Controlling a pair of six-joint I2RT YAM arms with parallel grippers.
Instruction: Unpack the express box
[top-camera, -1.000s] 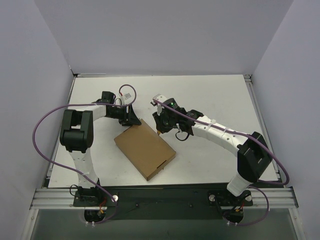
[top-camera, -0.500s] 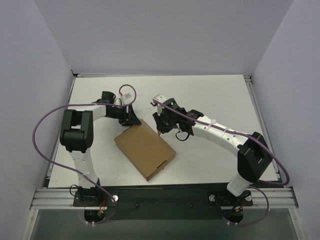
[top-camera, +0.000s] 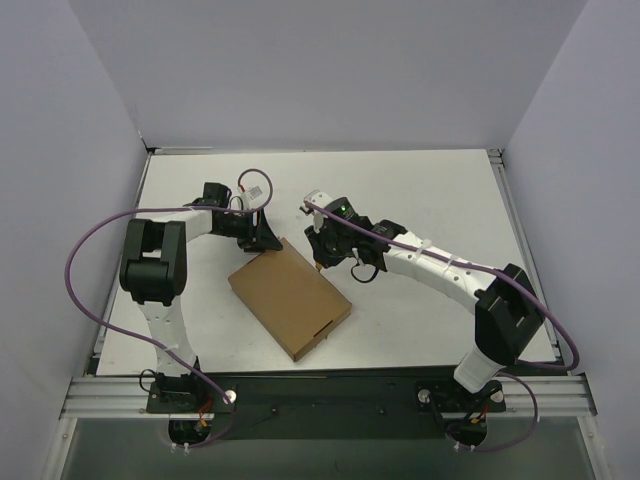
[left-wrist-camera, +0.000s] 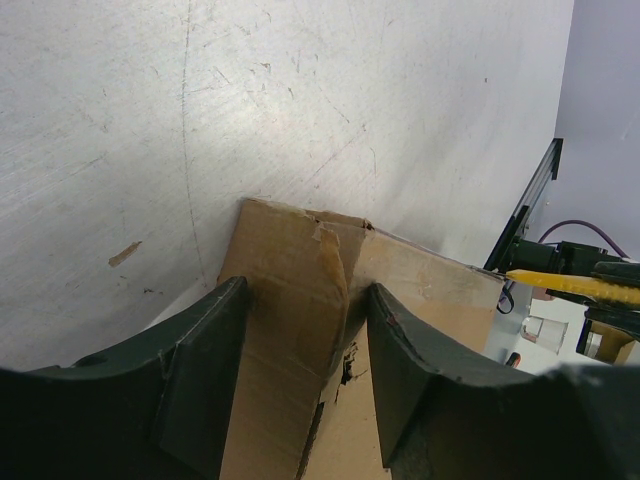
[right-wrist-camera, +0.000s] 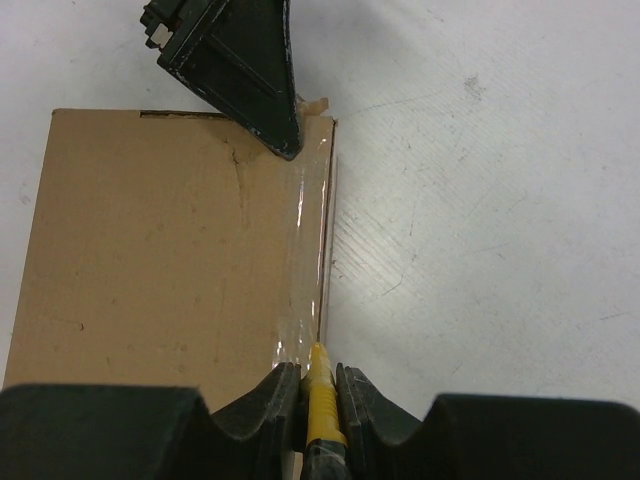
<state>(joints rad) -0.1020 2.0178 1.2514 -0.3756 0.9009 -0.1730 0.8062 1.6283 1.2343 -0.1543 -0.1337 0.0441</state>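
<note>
as i look down from above, the express box (top-camera: 290, 297) lies flat and closed on the table (top-camera: 430, 190), turned on a diagonal between my two arms and nearer my bases than the far wall. my left gripper (top-camera: 264, 237) sits at the box's far corner, its jaws spread apart with that corner between them. from my left wrist view the torn cardboard edge runs up the gap between the two dark fingers (left-wrist-camera: 200, 360), and i cannot tell whether either one presses on the cardboard or only hovers over it. my right gripper (right-wrist-camera: 318, 376) is at the long edge of the box that faces my right side, not far from that same corner. it is clamped on a yellow-handled cutter (right-wrist-camera: 321, 400) that juts out between its fingertips. the cutter's tip meets the strip of clear tape (right-wrist-camera: 305, 240) that runs along the top of the box beside this edge, at the end of the strip nearest my right wrist. at the other end of the tape, one finger of my left gripper overlaps the box's corner. the lid is down.
</note>
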